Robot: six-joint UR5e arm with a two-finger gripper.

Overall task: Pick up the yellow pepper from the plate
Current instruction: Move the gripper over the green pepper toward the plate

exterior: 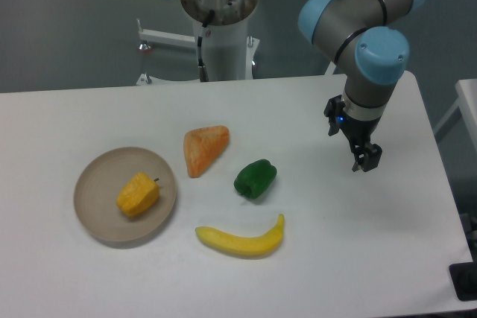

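The yellow pepper (139,194), small and blocky with a tiny dark stem, lies in the middle of the round beige plate (97,214) at the left of the table. My gripper (365,160) hangs far to the right of the plate, above the table's right part, pointing down. Its fingers are open with nothing between them.
An orange wedge-shaped piece (204,148) lies right of the plate. A green pepper (255,178) sits near the table's middle, and a yellow banana (242,240) lies in front of it. The arm's base column (222,27) stands behind the table.
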